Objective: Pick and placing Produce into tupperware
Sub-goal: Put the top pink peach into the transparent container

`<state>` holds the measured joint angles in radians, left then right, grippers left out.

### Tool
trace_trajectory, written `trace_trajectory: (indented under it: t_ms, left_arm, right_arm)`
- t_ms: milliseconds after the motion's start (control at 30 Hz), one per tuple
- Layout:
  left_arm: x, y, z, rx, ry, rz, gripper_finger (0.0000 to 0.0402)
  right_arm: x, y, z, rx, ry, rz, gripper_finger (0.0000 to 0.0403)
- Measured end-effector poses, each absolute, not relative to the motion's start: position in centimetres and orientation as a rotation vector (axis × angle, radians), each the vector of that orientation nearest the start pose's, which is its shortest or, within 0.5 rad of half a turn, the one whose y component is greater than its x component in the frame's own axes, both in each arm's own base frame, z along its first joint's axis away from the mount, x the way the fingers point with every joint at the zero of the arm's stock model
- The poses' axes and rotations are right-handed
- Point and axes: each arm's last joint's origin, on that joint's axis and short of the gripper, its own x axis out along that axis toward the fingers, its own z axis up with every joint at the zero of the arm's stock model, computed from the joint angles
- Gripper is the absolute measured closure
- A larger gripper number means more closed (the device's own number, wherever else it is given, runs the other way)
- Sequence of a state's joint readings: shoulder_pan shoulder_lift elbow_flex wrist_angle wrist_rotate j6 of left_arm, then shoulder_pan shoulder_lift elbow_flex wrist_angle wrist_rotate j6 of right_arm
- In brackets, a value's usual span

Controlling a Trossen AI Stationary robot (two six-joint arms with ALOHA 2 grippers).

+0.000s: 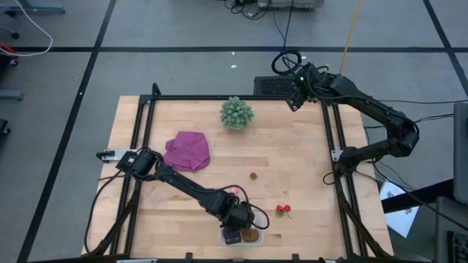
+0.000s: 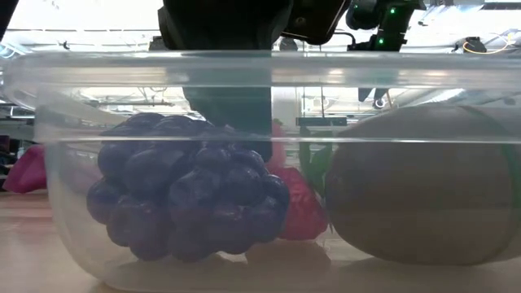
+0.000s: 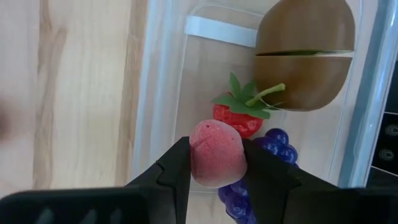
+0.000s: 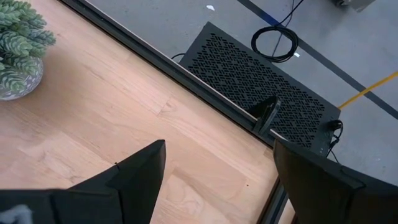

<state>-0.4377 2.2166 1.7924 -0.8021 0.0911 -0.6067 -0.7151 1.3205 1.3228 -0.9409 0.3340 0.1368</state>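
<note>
1. My left claw (image 3: 216, 163) hangs over the tub (image 1: 241, 236) at the near edge of the tabletop (image 1: 292, 153). It is pinching a pink berry (image 3: 216, 152) between its two fingers (image 3: 176, 171).
2. Wrist view: the pink berry sits above the tub's open mouth. I cannot tell whether it touches anything below it.
3. In the tub: a brown kiwi (image 3: 305, 53) with a slit across it, a strawberry (image 3: 239, 118) with green leaves and stem beside it, and a purple grape cluster (image 3: 264, 162) next to the strawberry.
4. Low view, through the clear tub wall (image 2: 73, 163): grapes (image 2: 183, 191) on one side, kiwi (image 2: 415, 191) on the other, strawberry (image 2: 301, 207) between and behind them. All three rest on the tub floor. My dark claw body shows above the rim.
5. Still on the tabletop, outside the tub: a red berry pair (image 1: 284, 210) near the tub toward my right side, and a small dark piece (image 1: 253, 176) farther in toward the middle. I cannot tell what that piece is.
6. Also on the tabletop: a magenta cloth (image 1: 188, 150) on my left side and a pale green bushy ball (image 1: 237, 113) at the far edge.
7. My right claw (image 4: 217, 180) waits with fingers spread, holding nothing, over the far right corner of the tabletop, well apart from the tub. Its wrist view shows the bushy ball (image 4: 18, 46) and a black perforated plate (image 4: 261, 87) on the floor beyond the frame.
</note>
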Motion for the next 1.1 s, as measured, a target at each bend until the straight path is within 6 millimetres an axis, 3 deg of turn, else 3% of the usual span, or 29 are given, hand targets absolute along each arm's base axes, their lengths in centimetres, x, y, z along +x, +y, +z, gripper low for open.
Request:
trace_trajectory:
  t_ms: [1100]
  left_arm:
    - [42.13,-19.91,18.01,-0.324,1.244,-0.119,0.0281]
  right_arm:
    - [18.59,-17.41,34.23,0.304,0.912,-1.034,0.0112]
